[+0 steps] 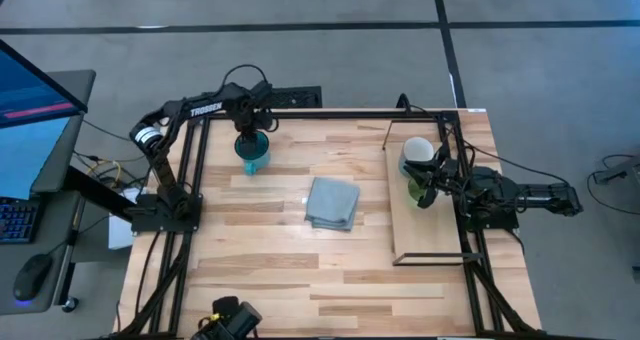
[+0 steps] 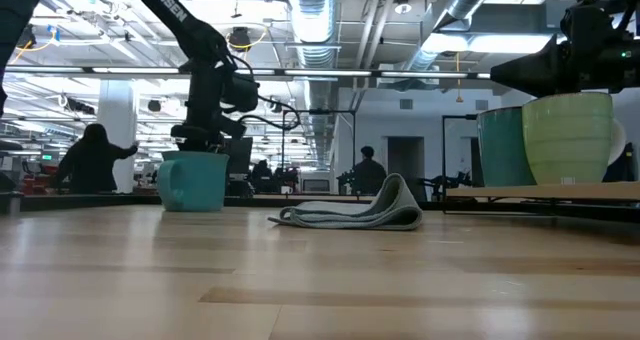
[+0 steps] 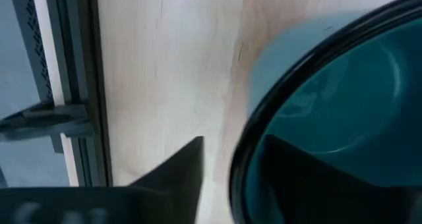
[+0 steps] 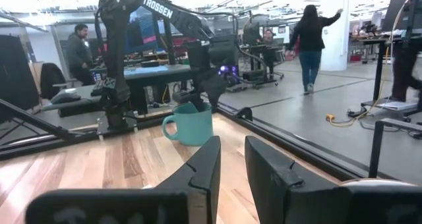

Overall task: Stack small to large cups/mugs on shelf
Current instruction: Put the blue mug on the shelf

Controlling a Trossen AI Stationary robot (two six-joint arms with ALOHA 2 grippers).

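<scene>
The teal-blue mug (image 1: 251,152) (image 2: 195,182) stands upright on its base on the tabletop near the far left. My left gripper (image 1: 248,130) (image 3: 234,141) is open and comes down over its rim, one finger (image 3: 310,178) inside the mug and one (image 3: 175,181) outside. The light green mug (image 1: 416,191) (image 2: 568,138) and the white mug (image 1: 417,150) stand on the shelf (image 1: 430,242) at the right. My right gripper (image 1: 428,184) (image 4: 232,145) hovers just over the green mug, fingers a narrow gap apart with nothing between them. My left gripper straddles the teal-blue mug's rim (image 3: 245,151) from above, pointing down. Bare wood shows between the outer finger and the rim. Whether the inner finger touches the wall I cannot tell. The mug stands on the table.
A folded grey-blue cloth (image 1: 332,202) (image 2: 352,216) lies mid-table between the teal mug and the shelf. Black frame rails (image 1: 330,113) run along the table's far and side edges. People move about in the room behind the table.
</scene>
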